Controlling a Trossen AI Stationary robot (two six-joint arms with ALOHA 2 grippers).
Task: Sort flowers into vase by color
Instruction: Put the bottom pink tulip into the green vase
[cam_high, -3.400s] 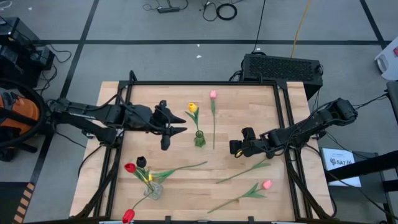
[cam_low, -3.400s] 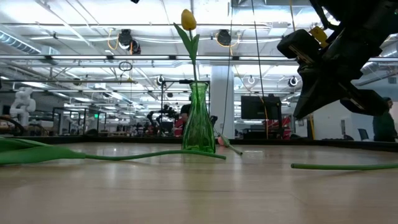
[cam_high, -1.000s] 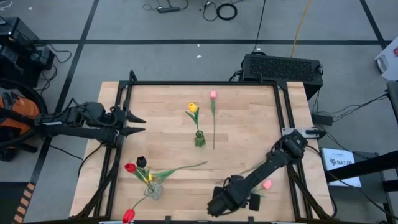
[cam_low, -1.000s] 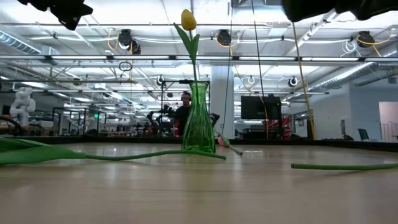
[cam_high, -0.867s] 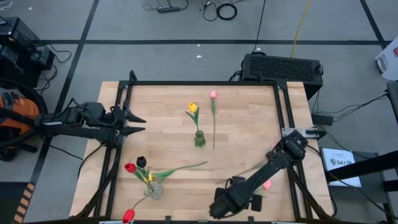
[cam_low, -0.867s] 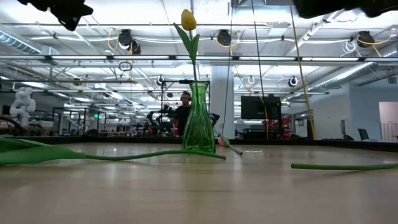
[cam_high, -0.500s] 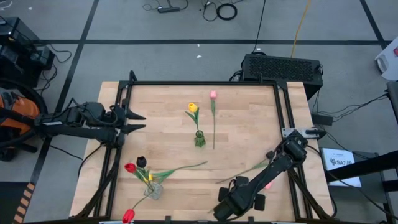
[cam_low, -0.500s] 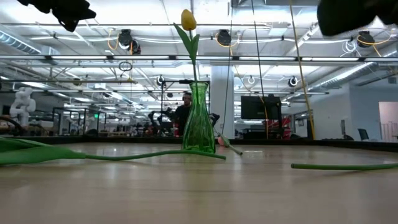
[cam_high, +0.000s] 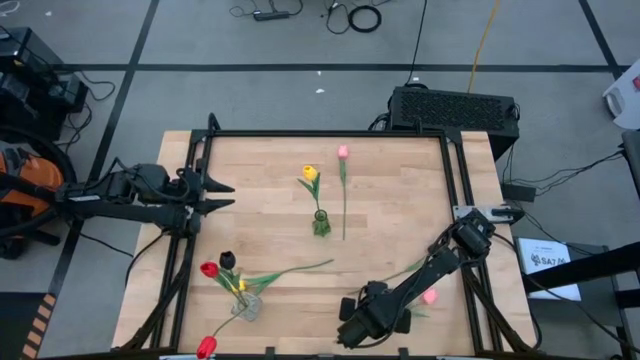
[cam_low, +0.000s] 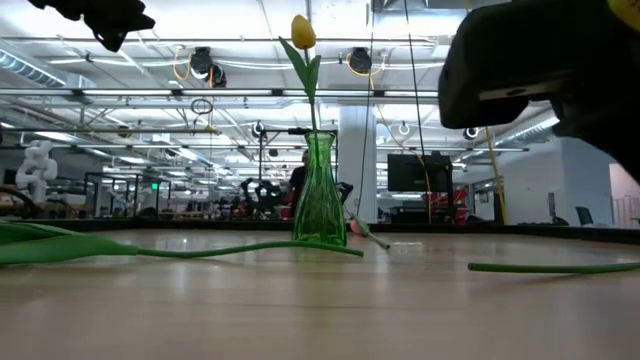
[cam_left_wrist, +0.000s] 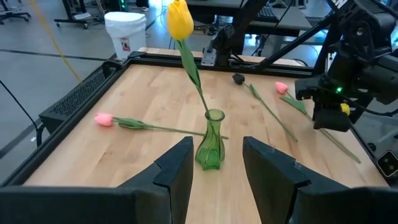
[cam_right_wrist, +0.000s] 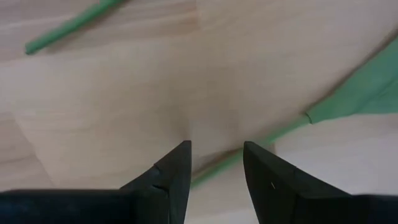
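High view: green vase holds one yellow tulip; clear vase holds mixed tulips. Right gripper (fingers spread) straddles a green stem; left gripper spread, empty.

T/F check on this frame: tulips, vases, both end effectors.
1. A yellow tulip stands in the green vase. True.
2. The right end effector grips a pink tulip. False: its fingers are open over a green stem on the table, holding nothing.
3. The left end effector is at the table's left edge, empty. True.
4. The clear vase is empty. False: it holds tulips, red and black among them.
5. A pink tulip lies flat beside the green vase. True.
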